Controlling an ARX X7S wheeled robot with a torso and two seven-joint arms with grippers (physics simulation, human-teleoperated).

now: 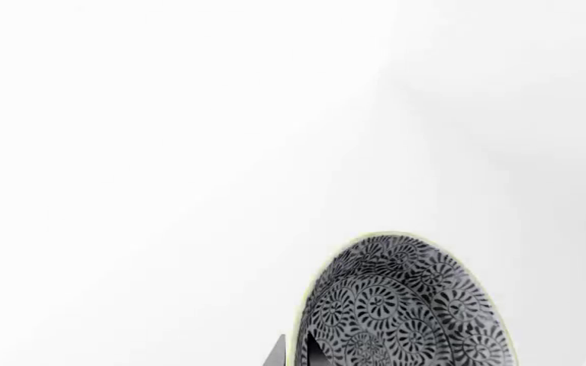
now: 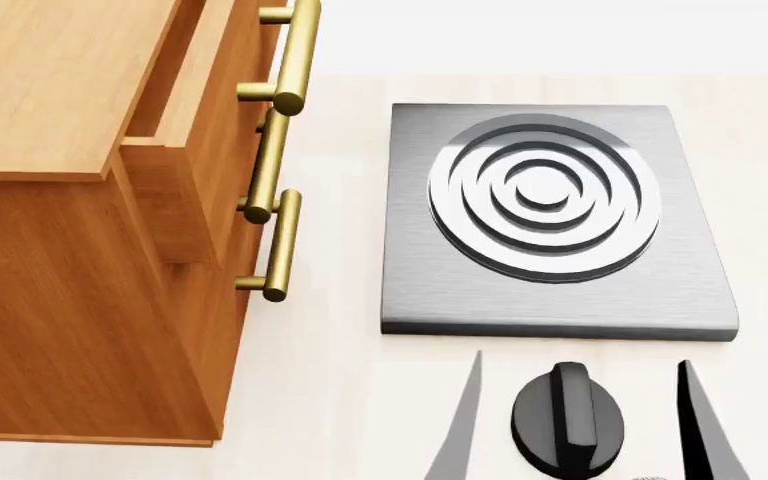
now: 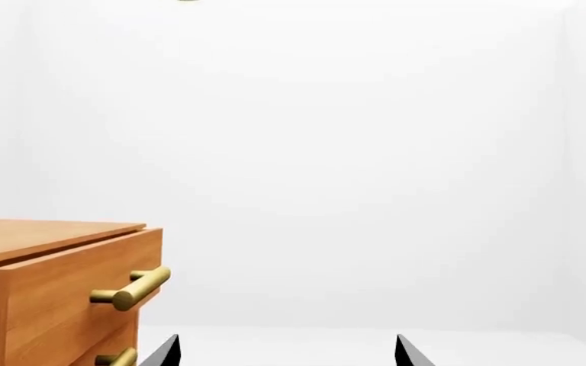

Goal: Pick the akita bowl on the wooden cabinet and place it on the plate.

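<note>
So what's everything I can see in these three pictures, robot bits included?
wooden cabinet: one, orange-brown with brass bar handles, at the head view's left; top drawer slightly pulled out.
stove plate: one, grey metal slab with pale concentric rings, on the light counter beside the cabinet.
knob: one, black, on the counter in front of the stove plate.
bowl: one, dark with a grey floral pattern and pale rim, seen only in the left wrist view, against plain white.
right gripper: two dark fingertips, spread apart, pointing past the cabinet.
left gripper: two dark fingertips, close together, one on each side of the bowl's rim.
</note>
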